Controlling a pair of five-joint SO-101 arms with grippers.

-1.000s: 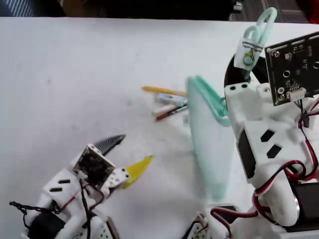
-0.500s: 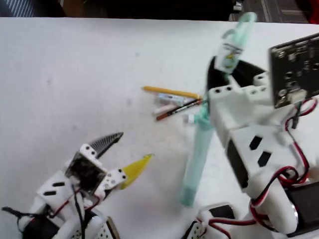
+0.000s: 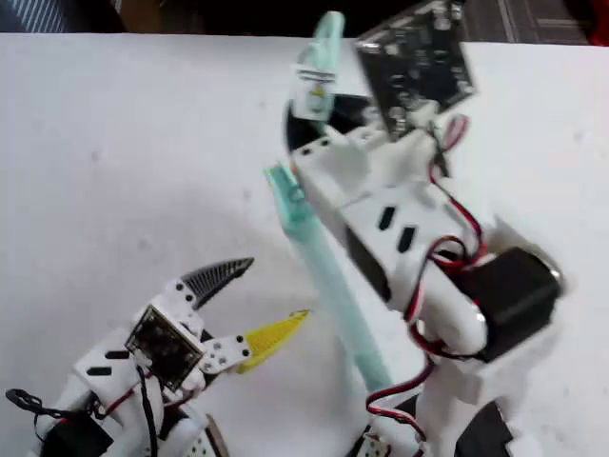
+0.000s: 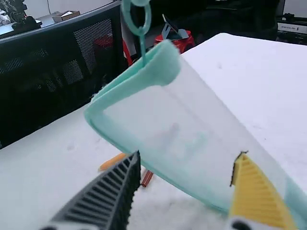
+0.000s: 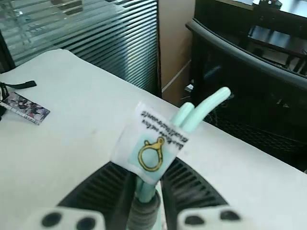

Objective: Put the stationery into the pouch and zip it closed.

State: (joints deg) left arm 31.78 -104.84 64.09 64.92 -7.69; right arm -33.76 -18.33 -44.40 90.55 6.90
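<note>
I've open room on the white table (image 3: 114,143) L side; far edge sits close behind R arm. Translucent mint-green zip pouch (image 4: 182,134) held up tilted, R gripper (image 5: 144,189) pinching its loop strap (image 5: 192,115). L gripper (image 4: 188,160) spread, empty, facing pouch. Orange pencil (image 4: 112,162) lies on table beyond, so prob. nothing packed; zipping left too.

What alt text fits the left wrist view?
A see-through teal pouch hangs tilted over the white table, framed by the left gripper with its black and yellow fingers open. Two pencil ends show by its lower edge.
</note>
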